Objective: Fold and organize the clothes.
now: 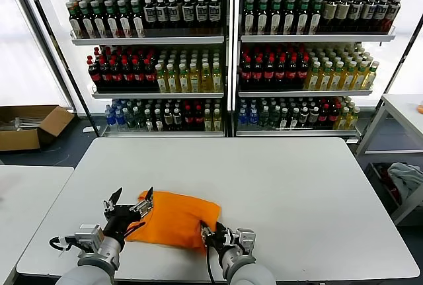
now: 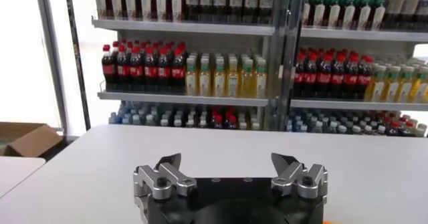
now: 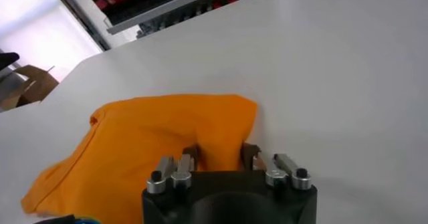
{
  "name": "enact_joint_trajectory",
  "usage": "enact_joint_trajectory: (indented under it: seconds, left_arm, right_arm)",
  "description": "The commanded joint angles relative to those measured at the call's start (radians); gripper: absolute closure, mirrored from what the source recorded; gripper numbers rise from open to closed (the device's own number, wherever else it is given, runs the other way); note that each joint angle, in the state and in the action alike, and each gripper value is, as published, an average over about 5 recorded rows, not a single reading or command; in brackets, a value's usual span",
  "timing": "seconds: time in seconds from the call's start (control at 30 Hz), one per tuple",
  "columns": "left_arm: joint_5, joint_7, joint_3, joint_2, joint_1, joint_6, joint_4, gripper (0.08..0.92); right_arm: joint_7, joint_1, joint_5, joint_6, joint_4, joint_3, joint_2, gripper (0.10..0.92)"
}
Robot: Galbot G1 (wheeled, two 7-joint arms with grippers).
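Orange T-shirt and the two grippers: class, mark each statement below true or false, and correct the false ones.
1. The orange T-shirt lies on the white table. True.
2. The left gripper is clamped on the shirt. False: its jaws are open and empty, beside the shirt's left edge.
3. The right gripper has shirt fabric between its fingers. True: a fold at the shirt's near right edge sits between them.
4. The shirt is spread out flat, sleeves showing. False: it is bunched into a compact bundle.
5. Shelves of bottles stand behind the table. True.
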Motion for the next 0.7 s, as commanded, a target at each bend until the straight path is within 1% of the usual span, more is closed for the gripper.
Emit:
enact_joint_trajectory:
  seconds: [0.03, 0.27, 0.37, 0.47, 0.7]
  left_arm:
    - [0.003, -0.004, -0.002, -0.005, -0.002, 0.005, -0.001, 0.177]
    - [0.002, -0.005, 0.003, -0.013, -0.003, 0.010, -0.005, 0.177]
    - [0.002, -0.005, 0.008, -0.019, -0.003, 0.012, -0.010, 0.177]
    - [0.003, -0.005, 0.013, -0.024, -0.004, 0.014, -0.013, 0.177]
    - [0.003, -0.003, 0.025, -0.033, -0.014, 0.021, -0.013, 0.177]
  right_arm:
    - [0.027, 0.012, -0.011, -0.005, -0.005, 0.042, 0.009, 0.600]
    - [0.026, 0.007, -0.062, -0.005, 0.041, 0.103, -0.027, 0.807]
    - [0.017, 0.001, -0.089, -0.007, 0.073, 0.149, -0.065, 0.878]
    - [-0.003, -0.008, -0.122, -0.008, 0.082, 0.190, -0.108, 0.901]
    - [-0.118, -0.018, -0.232, -0.008, 0.031, 0.240, -0.181, 0.901]
